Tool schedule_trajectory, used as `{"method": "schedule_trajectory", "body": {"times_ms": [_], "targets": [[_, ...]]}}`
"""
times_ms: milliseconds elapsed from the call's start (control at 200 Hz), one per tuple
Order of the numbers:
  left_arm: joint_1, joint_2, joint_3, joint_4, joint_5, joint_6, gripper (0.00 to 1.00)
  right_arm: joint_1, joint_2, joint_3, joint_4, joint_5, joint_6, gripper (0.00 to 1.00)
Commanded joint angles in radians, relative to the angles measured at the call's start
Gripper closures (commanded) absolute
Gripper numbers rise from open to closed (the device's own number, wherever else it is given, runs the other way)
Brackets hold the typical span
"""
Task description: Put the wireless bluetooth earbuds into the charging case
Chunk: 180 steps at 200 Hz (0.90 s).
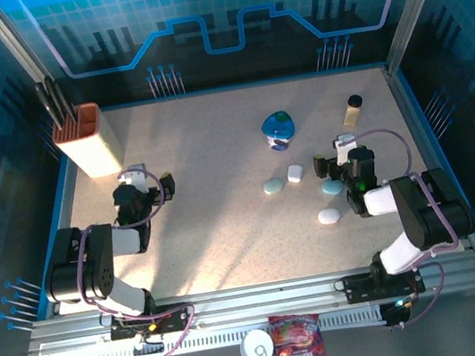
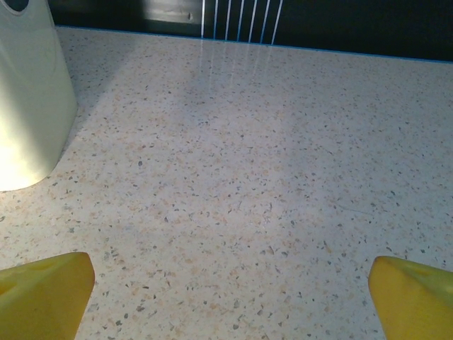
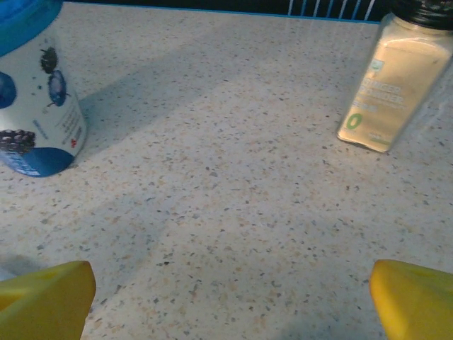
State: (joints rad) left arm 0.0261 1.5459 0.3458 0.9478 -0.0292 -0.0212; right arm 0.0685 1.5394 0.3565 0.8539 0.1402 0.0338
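The speckled desk (image 1: 205, 147) carries most things, with the knife block (image 1: 92, 145) at its far left, well apart from the work. The left hand (image 2: 226, 304) hangs just beside that block, its yellow fingers spread wide over bare desk. The right hand (image 3: 226, 304) is spread open too and holds nothing. It faces the gap between the yogurt tub (image 1: 279, 129) and the spice jar (image 1: 353, 111).

From above, the right hand sits next to a loose cluster of pebble-shaped cases. A teal case (image 1: 272, 187) lies just beside a white case (image 1: 295, 172). A second teal case (image 1: 333, 187) lies close under the right wrist, and a second white case (image 1: 329, 216) is nearest the arm bases. The earbuds are too small to make out from this height (they are likely among those cases, but I cannot tell).

The step in hand looks like the approach, and the right hand is best placed for it. It should tip down until its own camera looks at the cluster, then find a stem before closing. A light pinch across the stem should work better than a grip on the rounded head. The left hand would do well to cross over and steady a case, since a smooth pebble will probably slide when pushed. Each bud should go to a case of its own colour.
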Motion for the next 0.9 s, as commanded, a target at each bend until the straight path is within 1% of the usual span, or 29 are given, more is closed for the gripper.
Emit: {"method": "schedule_trajectory", "body": {"times_ms": [0, 245, 395, 895], "targets": [[0.009, 0.005, 0.024, 0.0, 0.011, -0.013, 0.01, -0.016, 0.001, 0.028, 0.063, -0.044, -0.018, 0.0], [-0.009, 0.006, 0.03, -0.008, -0.02, 0.004, 0.01, -0.016, 0.001, 0.03, 0.058, -0.041, -0.019, 0.0], [-0.011, 0.007, 0.039, -0.027, 0.012, 0.015, 0.01, -0.016, 0.001, 0.031, 0.057, -0.039, -0.021, 0.0], [-0.012, 0.006, 0.041, -0.031, 0.017, 0.019, 0.01, -0.014, 0.001, 0.029, 0.06, -0.038, -0.021, 0.0]]}}
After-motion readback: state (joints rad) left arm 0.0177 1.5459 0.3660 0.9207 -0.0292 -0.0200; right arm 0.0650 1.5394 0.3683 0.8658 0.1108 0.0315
